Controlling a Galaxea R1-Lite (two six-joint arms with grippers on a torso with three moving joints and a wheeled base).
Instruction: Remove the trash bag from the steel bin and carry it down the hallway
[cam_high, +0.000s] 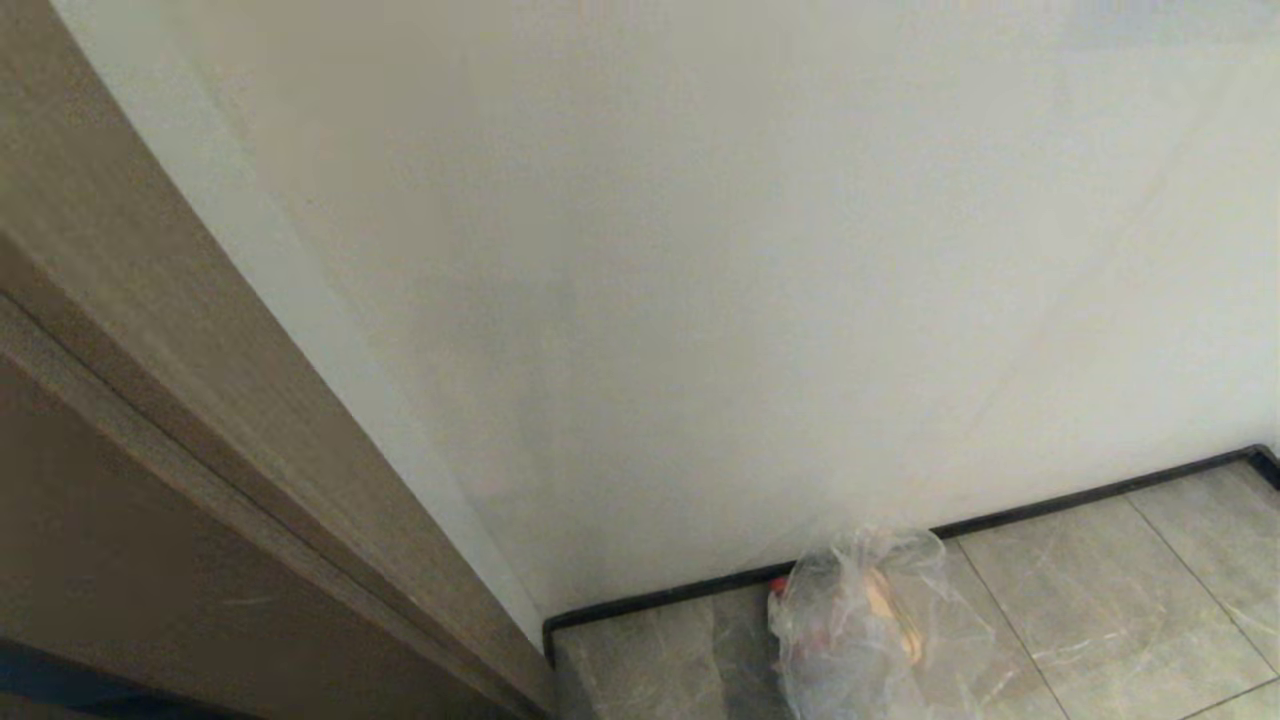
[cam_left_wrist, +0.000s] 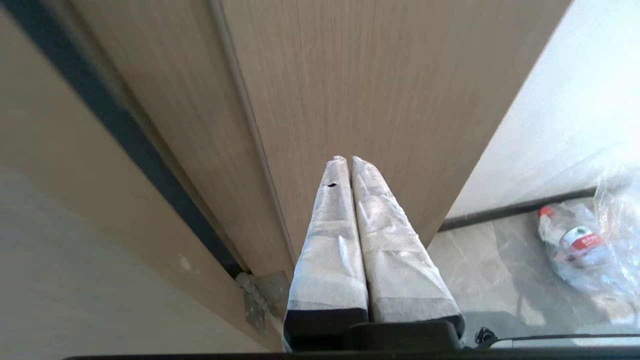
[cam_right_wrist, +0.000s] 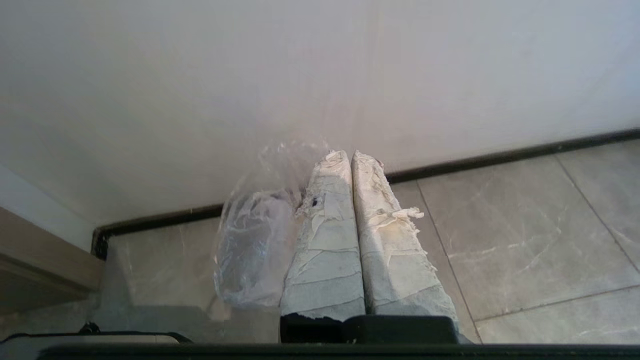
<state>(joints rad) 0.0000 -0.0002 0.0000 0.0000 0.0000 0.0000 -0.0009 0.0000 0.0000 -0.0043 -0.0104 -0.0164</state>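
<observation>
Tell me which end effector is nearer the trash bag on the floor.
Right, as far as the wrist views show. The right end effector, shut and empty, hangs just beside the trash bag. The left end effector, also shut, faces the wooden door frame, with the bag off to its side.

The bag (cam_high: 868, 630) is running off the head view's bottom edge, so its base is not showing, and its contents are blurring into pale and reddish smears. In the right wrist view the right gripper (cam_right_wrist: 348, 154) is covering the bag's near side. In the left wrist view the bag is getting cut by the picture's edge, and the label on the bottle (cam_left_wrist: 570, 239) inside is too small to read. The door frame (cam_high: 150, 420) is running out of view
</observation>
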